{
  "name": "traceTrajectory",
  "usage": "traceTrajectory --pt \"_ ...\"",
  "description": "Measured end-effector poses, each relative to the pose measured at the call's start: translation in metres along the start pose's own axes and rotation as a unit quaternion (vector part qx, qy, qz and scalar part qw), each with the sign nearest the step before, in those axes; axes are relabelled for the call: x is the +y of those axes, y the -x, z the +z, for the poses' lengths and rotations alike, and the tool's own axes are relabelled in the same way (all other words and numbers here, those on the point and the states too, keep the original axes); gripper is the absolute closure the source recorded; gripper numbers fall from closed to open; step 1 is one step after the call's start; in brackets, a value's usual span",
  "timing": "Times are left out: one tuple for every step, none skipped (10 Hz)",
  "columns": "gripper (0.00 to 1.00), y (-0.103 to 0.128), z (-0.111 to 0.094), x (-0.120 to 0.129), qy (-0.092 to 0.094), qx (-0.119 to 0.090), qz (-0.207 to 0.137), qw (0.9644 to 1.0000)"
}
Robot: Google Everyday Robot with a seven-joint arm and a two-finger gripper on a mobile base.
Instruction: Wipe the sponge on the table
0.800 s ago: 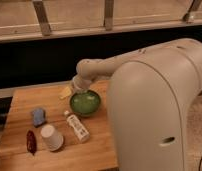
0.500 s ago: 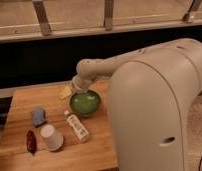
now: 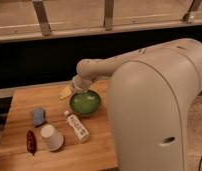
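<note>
The sponge, a small blue-grey block, lies on the left part of the wooden table. My gripper hangs at the end of the white arm over the far edge of a green bowl, well to the right of and behind the sponge. It is open and holds nothing. The sponge lies apart from the gripper, untouched.
A white cup lies in front of the sponge, with a dark red chili-like item to its left. A white bottle lies in front of the bowl. A yellow item sits left of the gripper. My white body fills the right.
</note>
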State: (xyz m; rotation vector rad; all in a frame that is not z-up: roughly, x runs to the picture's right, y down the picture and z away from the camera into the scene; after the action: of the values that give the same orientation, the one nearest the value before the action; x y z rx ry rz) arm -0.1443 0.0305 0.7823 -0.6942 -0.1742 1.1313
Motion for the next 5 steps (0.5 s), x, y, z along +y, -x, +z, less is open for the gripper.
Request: traceTrajectory --pt "0.20 0.0000 0.0000 0.0000 0.000 0.000 0.000 1.0000" --pt "0.20 0.0000 0.0000 0.0000 0.000 0.000 0.000 1.0000" --pt "0.20 -0.0002 0.0003 -0.0001 0.000 0.000 0.000 1.0000" --pt "0.20 -0.0009 0.0013 -0.0004 0.000 0.001 0.000 1.0000" --pt "0.20 -0.0008 0.0011 -0.0003 0.000 0.001 0.000 1.0000"
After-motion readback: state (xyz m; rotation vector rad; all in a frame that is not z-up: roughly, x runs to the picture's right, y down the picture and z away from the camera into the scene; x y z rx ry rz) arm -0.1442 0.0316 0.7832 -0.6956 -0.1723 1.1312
